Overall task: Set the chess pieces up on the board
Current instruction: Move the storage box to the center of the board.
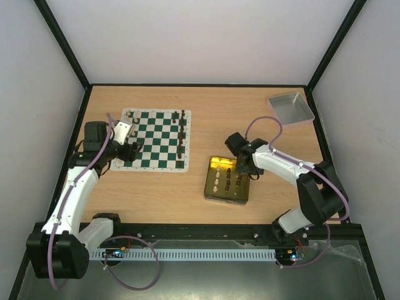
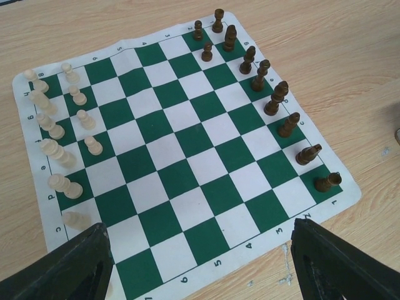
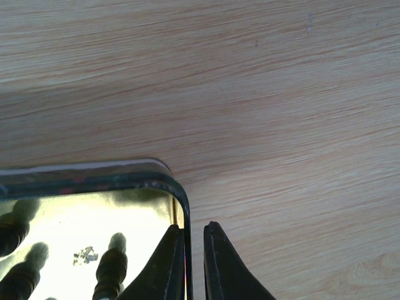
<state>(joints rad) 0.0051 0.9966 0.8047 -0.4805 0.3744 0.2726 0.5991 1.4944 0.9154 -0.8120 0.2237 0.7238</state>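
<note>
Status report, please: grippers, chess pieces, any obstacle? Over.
Left gripper open, empty, at board edge. Right gripper shut on gold tray rim. Chess pieces partly set; more in tray. Nothing in the way.

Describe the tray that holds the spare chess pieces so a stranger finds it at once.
Start at the wooden table, then look right of the green-and-white board. The gold tray there is a shiny rectangle with small pieces in rows; the other tray, in the far right corner, is plain grey.

Coordinate digits, letters edging the board (image 2: 206,156)
</note>
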